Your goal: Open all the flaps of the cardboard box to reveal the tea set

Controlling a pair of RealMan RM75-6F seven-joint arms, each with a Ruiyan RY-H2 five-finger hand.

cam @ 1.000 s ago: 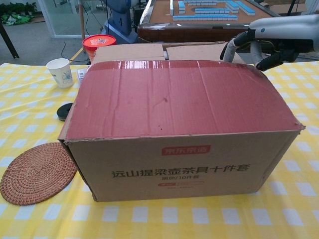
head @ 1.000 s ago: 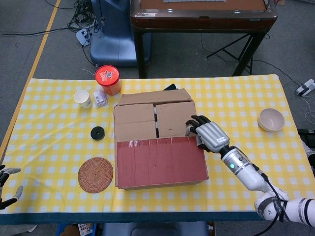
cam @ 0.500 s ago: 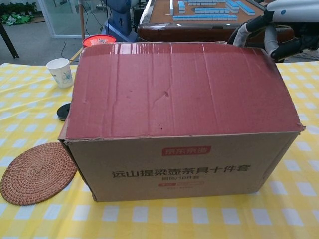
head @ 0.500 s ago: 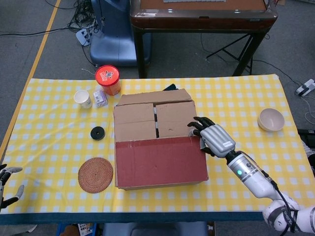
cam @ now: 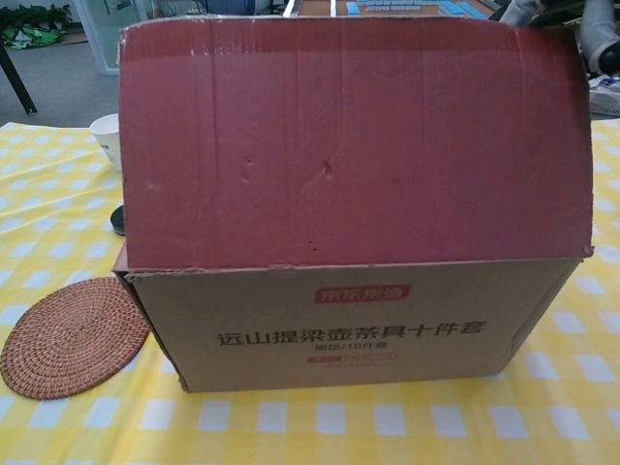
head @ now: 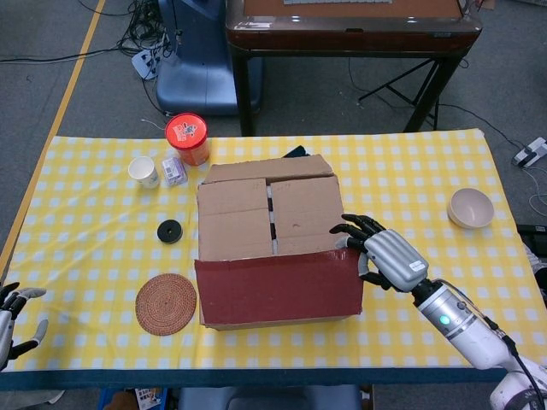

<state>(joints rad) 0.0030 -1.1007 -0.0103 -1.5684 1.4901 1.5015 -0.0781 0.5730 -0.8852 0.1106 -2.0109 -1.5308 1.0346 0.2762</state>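
The cardboard box (head: 278, 295) stands mid-table, printed front (cam: 349, 325) facing me. Its near flap (head: 273, 278), red-coated outside, slants partly raised over the box and fills the chest view (cam: 354, 145). Behind it two inner flaps (head: 235, 218) (head: 303, 209) lie shut, and the far flap (head: 265, 168) shows as a strip at the back. My right hand (head: 386, 259) is at the near flap's right end, fingers spread and touching its top corner; in the chest view only a bit of it (cam: 603, 39) shows. My left hand (head: 13, 312) hovers open off the table's front left corner. The tea set is hidden.
A red tub (head: 188, 137), paper cup (head: 144, 171), small packet (head: 174, 170) and black disc (head: 170, 231) sit left of the box. A woven coaster (head: 166, 303) lies front left. A bowl (head: 471, 207) is at the far right. A dark table (head: 350, 26) stands beyond.
The near red flap has swung up from lying flat over the box to a partly raised slant. My right hand moved toward me along with its right end. The left hand barely shifted.
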